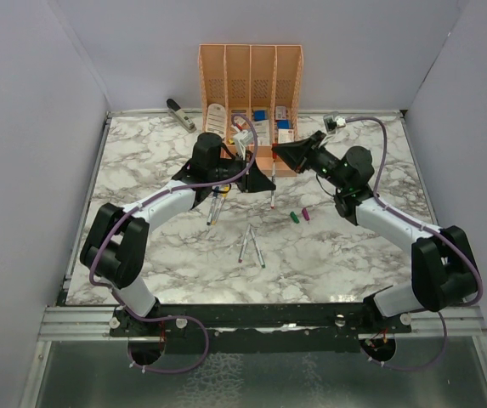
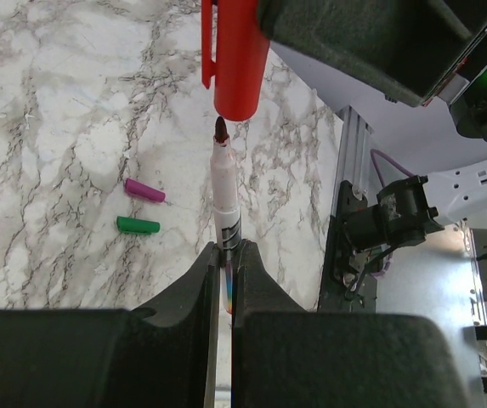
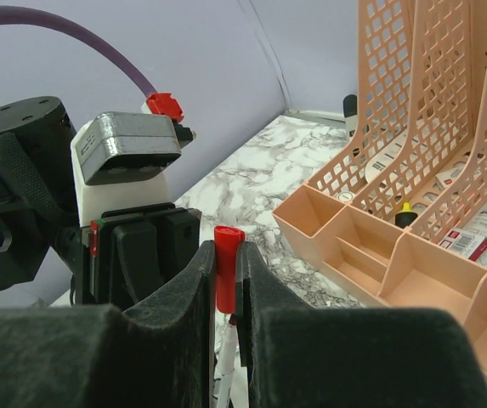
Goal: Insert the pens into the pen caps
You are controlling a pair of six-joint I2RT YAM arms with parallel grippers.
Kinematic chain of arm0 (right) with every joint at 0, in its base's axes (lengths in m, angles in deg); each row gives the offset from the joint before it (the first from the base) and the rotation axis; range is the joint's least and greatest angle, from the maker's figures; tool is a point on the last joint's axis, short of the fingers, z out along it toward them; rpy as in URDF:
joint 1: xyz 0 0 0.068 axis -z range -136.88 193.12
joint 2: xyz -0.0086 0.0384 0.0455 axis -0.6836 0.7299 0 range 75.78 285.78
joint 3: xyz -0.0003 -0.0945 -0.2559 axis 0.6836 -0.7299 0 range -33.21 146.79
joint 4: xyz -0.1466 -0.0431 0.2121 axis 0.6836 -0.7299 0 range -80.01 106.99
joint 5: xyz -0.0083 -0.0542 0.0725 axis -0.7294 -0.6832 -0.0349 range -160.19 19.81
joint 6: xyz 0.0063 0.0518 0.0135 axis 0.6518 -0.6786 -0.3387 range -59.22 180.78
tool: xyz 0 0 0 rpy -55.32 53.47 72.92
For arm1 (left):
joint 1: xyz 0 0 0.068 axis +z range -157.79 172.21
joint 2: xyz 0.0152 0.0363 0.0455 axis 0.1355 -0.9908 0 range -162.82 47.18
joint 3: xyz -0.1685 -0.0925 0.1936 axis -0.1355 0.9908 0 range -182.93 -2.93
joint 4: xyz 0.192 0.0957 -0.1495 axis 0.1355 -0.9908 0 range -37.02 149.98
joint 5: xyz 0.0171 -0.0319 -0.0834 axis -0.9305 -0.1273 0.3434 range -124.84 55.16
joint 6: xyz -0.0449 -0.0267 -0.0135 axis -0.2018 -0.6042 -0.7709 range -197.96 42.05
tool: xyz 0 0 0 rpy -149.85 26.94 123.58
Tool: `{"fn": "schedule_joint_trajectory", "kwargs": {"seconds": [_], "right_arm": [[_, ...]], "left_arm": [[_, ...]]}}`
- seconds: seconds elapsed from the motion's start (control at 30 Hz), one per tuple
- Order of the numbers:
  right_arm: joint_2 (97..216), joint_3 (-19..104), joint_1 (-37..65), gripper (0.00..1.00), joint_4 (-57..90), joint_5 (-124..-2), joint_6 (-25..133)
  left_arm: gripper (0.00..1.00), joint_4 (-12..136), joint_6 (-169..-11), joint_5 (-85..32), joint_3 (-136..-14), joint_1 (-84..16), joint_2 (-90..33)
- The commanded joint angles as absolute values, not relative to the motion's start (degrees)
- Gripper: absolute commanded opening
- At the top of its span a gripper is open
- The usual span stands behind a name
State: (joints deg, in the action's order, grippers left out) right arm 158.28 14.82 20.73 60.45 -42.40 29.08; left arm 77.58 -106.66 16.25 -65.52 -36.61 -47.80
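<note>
My left gripper (image 2: 226, 251) is shut on a silver-grey pen (image 2: 224, 200) with a dark red tip pointing at the red cap (image 2: 239, 59). My right gripper (image 3: 224, 255) is shut on that red cap (image 3: 226, 268), mouth towards the pen (image 3: 229, 357). A small gap separates tip and cap. In the top view both grippers, left (image 1: 264, 180) and right (image 1: 279, 155), meet in front of the organiser. A purple cap (image 2: 144, 190) and a green cap (image 2: 138, 225) lie on the table. Loose pens lie at centre (image 1: 251, 245) and by the left arm (image 1: 215, 206).
A peach desk organiser (image 1: 251, 68) with small items stands at the back centre, close behind the grippers. A grey stapler (image 1: 179, 115) lies at the back left. Grey walls close in the marble table (image 1: 141, 161) on three sides.
</note>
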Motion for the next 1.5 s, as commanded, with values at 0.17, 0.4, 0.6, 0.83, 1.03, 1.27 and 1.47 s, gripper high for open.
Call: {"fn": "schedule_joint_trajectory", "kwargs": {"seconds": [0.17, 0.4, 0.6, 0.83, 1.03, 1.27, 1.47], "right_arm": [[159.50, 14.67, 20.83, 0.01, 62.02, -41.73, 30.40], [159.82, 14.90, 20.84, 0.01, 61.15, -41.83, 31.23], [160.03, 15.01, 20.84, 0.01, 60.46, -41.63, 31.94], [160.14, 15.57, 20.82, 0.01, 59.33, -41.52, 32.13], [160.53, 16.40, 20.81, 0.01, 57.93, -39.54, 31.94], [161.14, 15.41, 20.81, 0.01, 57.43, -37.31, 29.91], [162.00, 16.73, 20.84, 0.01, 52.30, -35.75, 31.27]], "left_arm": [[0.00, 80.10, -106.17, 18.27, -67.48, -36.35, -48.82], [0.00, 80.50, -106.34, 17.94, -67.67, -36.27, -49.14], [0.00, 80.87, -106.52, 18.17, -67.91, -36.18, -49.47], [0.00, 81.45, -106.96, 17.48, -67.53, -35.88, -49.45], [0.00, 82.75, -107.64, 17.20, -67.88, -35.56, -49.68], [0.00, 83.90, -108.16, 17.41, -68.92, -35.48, -51.82], [0.00, 85.81, -109.45, 15.29, -69.00, -34.47, -51.84]]}}
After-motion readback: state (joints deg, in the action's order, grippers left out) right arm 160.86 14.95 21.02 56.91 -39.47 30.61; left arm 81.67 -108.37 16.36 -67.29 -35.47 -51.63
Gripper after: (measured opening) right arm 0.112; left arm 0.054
